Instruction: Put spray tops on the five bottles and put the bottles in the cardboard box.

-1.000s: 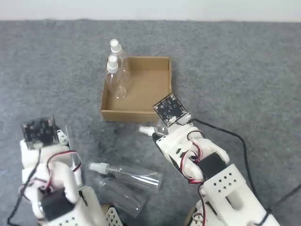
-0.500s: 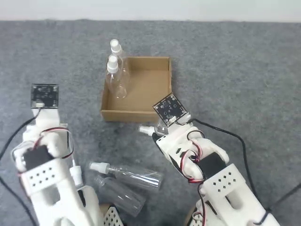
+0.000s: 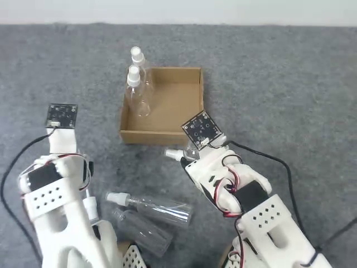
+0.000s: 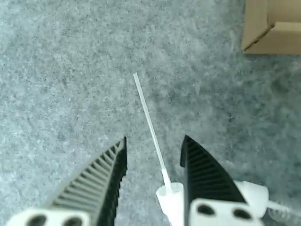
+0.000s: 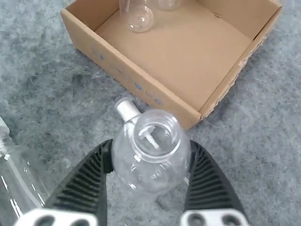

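My right gripper [image 5: 149,146] is shut on a clear bottle [image 5: 141,172] fitted with a white spray top [image 5: 126,108], held just in front of the cardboard box [image 5: 188,42]. In the high view this bottle [image 3: 188,152] hangs by the box's [image 3: 192,84] near wall. Two capped bottles [image 3: 136,95] stand in the box's left side. My left gripper [image 4: 155,140] is open over the carpet, with a loose spray top [image 4: 170,197] and its thin tube [image 4: 148,117] between the fingers. Two more bottles [image 3: 156,207] lie between the arms.
One lying bottle carries a spray top [image 3: 116,197]; the other [image 3: 139,229] lies beside it, nearer the table's front. The box corner [image 4: 273,28] sits beyond the left gripper. Grey carpet spreads bare to the far left and right of the box.
The left arm has come down closer to the table, and its gripper has turned. The right arm and its bottle have not moved.
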`<action>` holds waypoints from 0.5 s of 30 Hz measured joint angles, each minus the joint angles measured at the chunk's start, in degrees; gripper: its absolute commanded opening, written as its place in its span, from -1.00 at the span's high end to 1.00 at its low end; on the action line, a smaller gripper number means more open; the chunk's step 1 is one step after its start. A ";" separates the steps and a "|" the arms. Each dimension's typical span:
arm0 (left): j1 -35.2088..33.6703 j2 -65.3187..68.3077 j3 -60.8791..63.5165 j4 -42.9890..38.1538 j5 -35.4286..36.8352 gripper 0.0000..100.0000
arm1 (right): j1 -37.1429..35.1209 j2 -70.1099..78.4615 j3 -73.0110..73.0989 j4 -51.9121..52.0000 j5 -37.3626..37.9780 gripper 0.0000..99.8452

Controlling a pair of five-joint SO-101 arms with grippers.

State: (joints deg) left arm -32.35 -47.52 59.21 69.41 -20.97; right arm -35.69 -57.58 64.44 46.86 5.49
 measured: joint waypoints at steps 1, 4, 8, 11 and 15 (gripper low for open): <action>0.00 0.00 0.00 0.00 0.00 0.64 | 0.00 0.00 0.00 0.00 0.00 0.90; 0.00 0.00 0.97 0.00 -0.88 0.64 | 0.00 0.00 0.00 0.00 0.00 0.90; 0.00 0.00 4.13 -0.09 -3.16 0.65 | 0.00 0.00 0.00 0.00 0.00 0.90; -1.23 0.00 6.07 -2.11 -3.52 0.64 | 0.00 0.00 0.00 0.00 0.00 0.90; -1.76 0.00 8.09 -4.92 -4.31 0.64 | 0.00 0.00 0.00 0.00 0.00 0.90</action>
State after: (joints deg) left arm -34.11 -47.52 67.30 64.48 -25.27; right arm -35.69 -57.58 64.44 46.86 5.49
